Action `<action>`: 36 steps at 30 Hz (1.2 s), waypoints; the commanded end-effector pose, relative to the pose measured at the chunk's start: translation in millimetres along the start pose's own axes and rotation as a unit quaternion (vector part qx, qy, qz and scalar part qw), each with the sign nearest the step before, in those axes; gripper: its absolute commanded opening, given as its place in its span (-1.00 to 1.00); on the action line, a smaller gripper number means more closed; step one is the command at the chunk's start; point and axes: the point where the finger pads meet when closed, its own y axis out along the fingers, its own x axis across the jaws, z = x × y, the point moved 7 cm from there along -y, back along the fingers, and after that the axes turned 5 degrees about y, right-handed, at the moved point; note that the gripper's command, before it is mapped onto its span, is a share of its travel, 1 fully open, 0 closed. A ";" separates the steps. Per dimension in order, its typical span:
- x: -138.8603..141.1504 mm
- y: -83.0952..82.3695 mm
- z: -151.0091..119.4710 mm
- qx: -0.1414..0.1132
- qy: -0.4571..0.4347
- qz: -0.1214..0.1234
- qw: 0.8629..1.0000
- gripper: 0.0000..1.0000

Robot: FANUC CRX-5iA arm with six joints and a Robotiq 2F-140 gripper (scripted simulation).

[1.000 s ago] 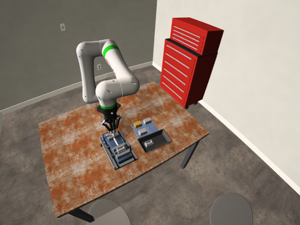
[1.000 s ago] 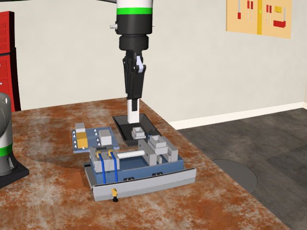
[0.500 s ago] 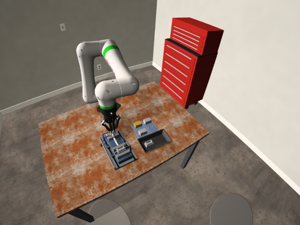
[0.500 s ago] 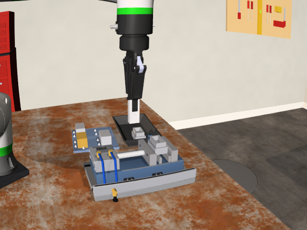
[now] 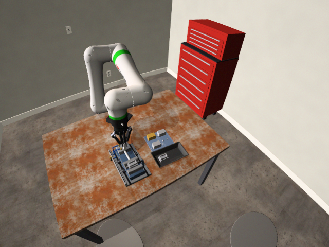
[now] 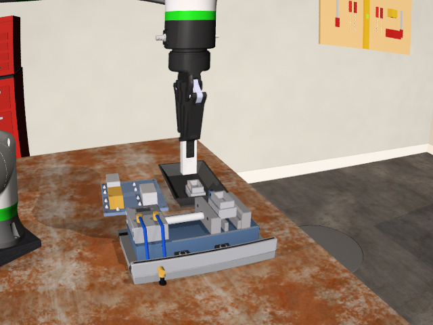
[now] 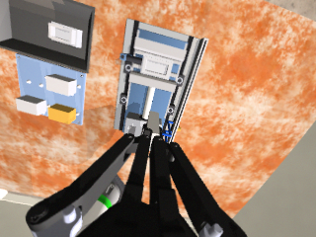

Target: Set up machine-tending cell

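My gripper (image 6: pixel 189 164) is shut on an aluminium blank, held on end. It points straight down above the hose end of the vise (image 6: pixel 195 223), well clear of it; it also shows in the wrist view (image 7: pixel 152 129). A pale finished part with a pocket (image 6: pixel 223 202) (image 7: pixel 157 64) sits in the vise by the block without hoses. The blue infeed plate (image 6: pixel 132 196) holds two aluminium blanks (image 7: pixel 60 84) (image 7: pixel 31 105) and one brass blank (image 7: pixel 62 114), all lying flat. The dark outfeed tray holds one finished part (image 7: pixel 65 34), flat with its pocket up.
The arm's base (image 6: pixel 10 223) stands on the table behind the infeed plate. Blue hoses (image 6: pixel 150 237) run down the vise's near end. A red tool chest (image 5: pixel 209 69) stands by the wall beyond the table. Two round stools (image 5: pixel 253 228) stand at the front.
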 end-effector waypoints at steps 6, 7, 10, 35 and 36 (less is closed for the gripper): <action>-0.1 -0.3 0.8 0.000 0.007 0.000 1.000 -1.00; -0.3 -0.3 1.7 0.000 0.017 0.000 1.000 -1.00; -1.4 -0.7 7.1 0.000 0.074 0.000 0.997 -1.00; -9.7 -1.7 46.0 0.000 0.469 0.000 0.883 -1.00; -9.7 -1.7 46.0 0.000 0.469 0.000 0.883 -1.00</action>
